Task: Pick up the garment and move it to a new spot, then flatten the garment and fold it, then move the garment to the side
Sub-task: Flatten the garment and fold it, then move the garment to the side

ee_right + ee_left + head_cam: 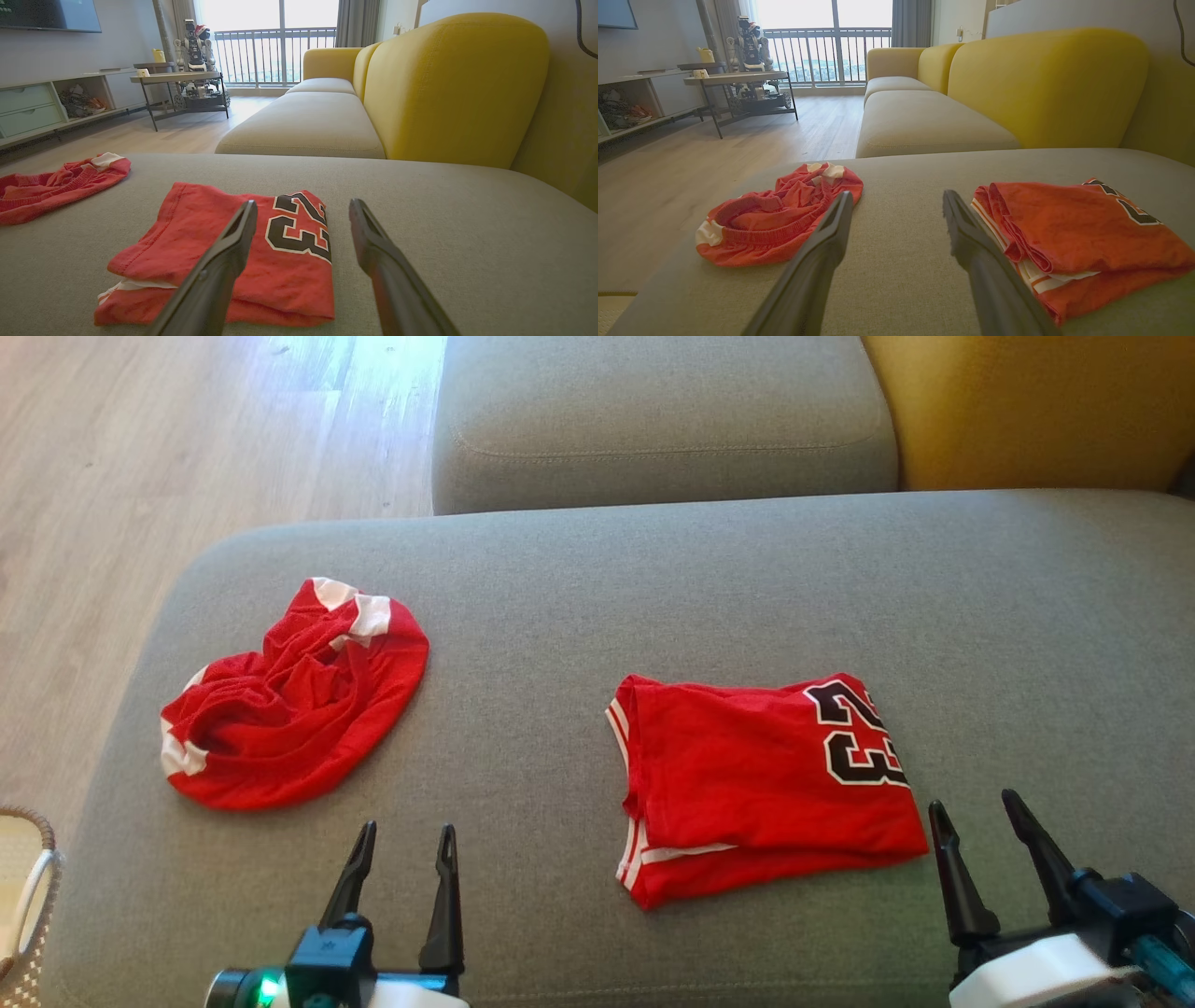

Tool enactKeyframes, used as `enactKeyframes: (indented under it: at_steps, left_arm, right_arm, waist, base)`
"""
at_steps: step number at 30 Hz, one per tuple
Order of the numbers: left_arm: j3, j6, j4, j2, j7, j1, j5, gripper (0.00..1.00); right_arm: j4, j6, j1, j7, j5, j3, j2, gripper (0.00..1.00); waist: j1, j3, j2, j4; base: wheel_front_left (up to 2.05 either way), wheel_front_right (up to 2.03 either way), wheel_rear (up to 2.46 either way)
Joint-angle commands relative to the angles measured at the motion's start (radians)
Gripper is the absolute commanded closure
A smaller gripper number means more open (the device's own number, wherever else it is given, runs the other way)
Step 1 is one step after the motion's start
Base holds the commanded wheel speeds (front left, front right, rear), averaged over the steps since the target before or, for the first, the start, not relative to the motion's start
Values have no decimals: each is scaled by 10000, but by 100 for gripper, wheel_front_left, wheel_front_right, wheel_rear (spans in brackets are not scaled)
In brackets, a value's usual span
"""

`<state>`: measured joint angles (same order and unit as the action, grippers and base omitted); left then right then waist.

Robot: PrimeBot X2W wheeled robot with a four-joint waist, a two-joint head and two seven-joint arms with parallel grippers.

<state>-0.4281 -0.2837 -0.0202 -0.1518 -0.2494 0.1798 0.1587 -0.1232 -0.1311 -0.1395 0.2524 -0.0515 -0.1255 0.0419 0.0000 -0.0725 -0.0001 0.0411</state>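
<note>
Grey sofa seat (579, 579), yellow backrest (1027, 411) far right. Right of centre, jersey (747, 775) folded flat, number up: looks finished bar the shift aside. On the left, shorts (289, 709) crumpled in a heap: pickup, flattening, folding seemingly all to come. At near edge, left gripper (409, 827) between the two, jaws wide, empty. Near right, right gripper (973, 800) just beside jersey's corner, wide too, holding nothing.

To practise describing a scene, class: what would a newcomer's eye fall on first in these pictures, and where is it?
Two bright red garments on the grey sofa seat stand out: a folded jersey with a black 23, right of centre, and a crumpled red heap with white trim, apart to its left. Behind rises a yellow sofa back. In front, the left fingers and right fingers stand open, empty.
</note>
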Motion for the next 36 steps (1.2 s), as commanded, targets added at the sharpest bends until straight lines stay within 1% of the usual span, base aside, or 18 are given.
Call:
enactKeyframes:
  at_steps: [1, 7, 11, 16, 19, 22, 24, 29, 32, 36]
  left_arm:
    - [466, 86, -244, 129, -124, -349, -112, 0]
    - [719, 402, -132, 384, -124, -329, -315, 0]
    - [797, 583, -69, 515, -124, -311, -455, 0]
    - [888, 794, -3, 612, -124, -325, -609, 0]
    - [917, 906, 51, 642, -124, -344, -721, 0]
    - [921, 1001, 95, 674, -124, -380, -815, 0]
    - [914, 1058, 124, 696, -124, -414, -866, 0]
    - [909, 1182, 211, 752, -124, -533, -934, 0]
    - [904, 1235, 206, 782, -124, -602, -980, 0]
    - [918, 1246, 206, 810, -124, -666, -1062, 0]
  right_arm:
    - [267, 4, 185, 93, -41, 225, 84, 0]
    - [189, 4, 240, 93, -124, 184, 84, 0]
    - [-77, 4, 369, 93, -271, 44, 84, 0]
    - [-1418, 4, 994, 93, -1195, -513, 84, 0]
    - [-2613, 4, 1716, 56, -1815, -591, 84, 0]
    - [-3527, 4, 2581, -480, -2128, -690, 84, 0]
    - [-4001, 4, 3120, -1026, -2386, -729, 181, 0]
    - [-5138, 4, 4124, -2705, -3421, -675, 791, 0]
    - [-5615, 4, 4531, -3481, -3961, -680, 1088, 0]
    - [-6029, 4, 4844, -4251, -4307, -413, 1396, 0]
  waist:
    - [0, -6, 1, 11]
    - [0, 32, 1, 56]
    - [0, 81, 1, 171]
    - [0, 222, 1, 402]
    - [0, 324, 1, 560]
    - [0, 435, 1, 716]
    - [0, 504, 1, 808]
    - [0, 646, 1, 1023]
    - [0, 765, 1, 1133]
    - [0, 926, 1, 1201]
  base:
    - [0, 0, 0]
    - [0, 0, 0]
    - [0, 0, 0]
    - [0, 0, 0]
    - [0, 0, 0]
    - [0, 0, 0]
    - [0, 0, 0]
    - [0, 0, 0]
    - [0, 0, 0]
    - [0, 0, 0]
